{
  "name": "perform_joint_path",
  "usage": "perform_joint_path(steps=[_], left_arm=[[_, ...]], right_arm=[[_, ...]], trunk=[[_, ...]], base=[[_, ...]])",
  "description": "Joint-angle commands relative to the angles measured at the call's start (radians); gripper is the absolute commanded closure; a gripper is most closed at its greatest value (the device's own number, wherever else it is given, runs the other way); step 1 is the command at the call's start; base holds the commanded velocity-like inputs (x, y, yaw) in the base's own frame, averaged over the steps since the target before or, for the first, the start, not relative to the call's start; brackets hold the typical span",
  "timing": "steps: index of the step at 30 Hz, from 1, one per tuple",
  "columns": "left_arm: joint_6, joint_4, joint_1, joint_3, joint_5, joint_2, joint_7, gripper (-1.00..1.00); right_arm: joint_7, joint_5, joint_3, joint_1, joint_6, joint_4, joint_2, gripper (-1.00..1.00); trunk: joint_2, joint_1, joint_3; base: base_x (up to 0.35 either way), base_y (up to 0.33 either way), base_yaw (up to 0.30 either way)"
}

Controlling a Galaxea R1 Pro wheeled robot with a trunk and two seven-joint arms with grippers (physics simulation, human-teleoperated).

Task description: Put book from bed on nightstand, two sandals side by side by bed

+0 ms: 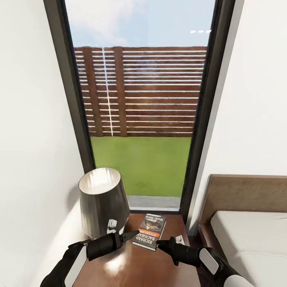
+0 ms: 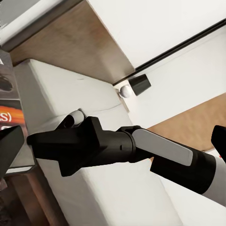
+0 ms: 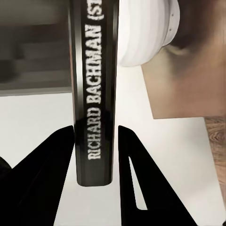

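**Book down on the nightstand, right jaws at its spine**

Left side first: the lamp (image 1: 103, 207) stands at the back of the nightstand (image 1: 131, 267), and the left gripper (image 1: 133, 235) pokes in beside it, tip near the book's left edge; whether its jaws are parted, I cannot tell. Centre stage, the book (image 1: 150, 231) lies flat on the glossy wood, cover up. It's a thick, solid-looking book, likely stiff and slick on this polish, best taken across the spine. Over to the right gripper (image 3: 96, 141): jaws spread either side of the spine, hugging it closely. Far right, the bed (image 1: 255, 239) sits beside.
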Motion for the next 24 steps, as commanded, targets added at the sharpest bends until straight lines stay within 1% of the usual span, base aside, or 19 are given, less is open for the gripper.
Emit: perform_joint_path(steps=[1, 24], left_arm=[[0.008, 0.000, -0.001, -0.003, 0.008, 0.001, 0.001, -1.00], [0.008, 0.000, -0.001, -0.003, 0.008, 0.001, 0.001, -1.00]], right_arm=[[0.001, -0.007, 0.004, -0.001, 0.004, 0.000, -0.001, 1.00], [0.001, -0.007, 0.004, -0.001, 0.004, 0.000, -0.001, 1.00]], trunk=[[-0.008, 0.004, -0.004], [-0.169, 0.092, -0.076]], base=[[0.000, 0.000, 0.000], [0.000, 0.000, 0.000]])
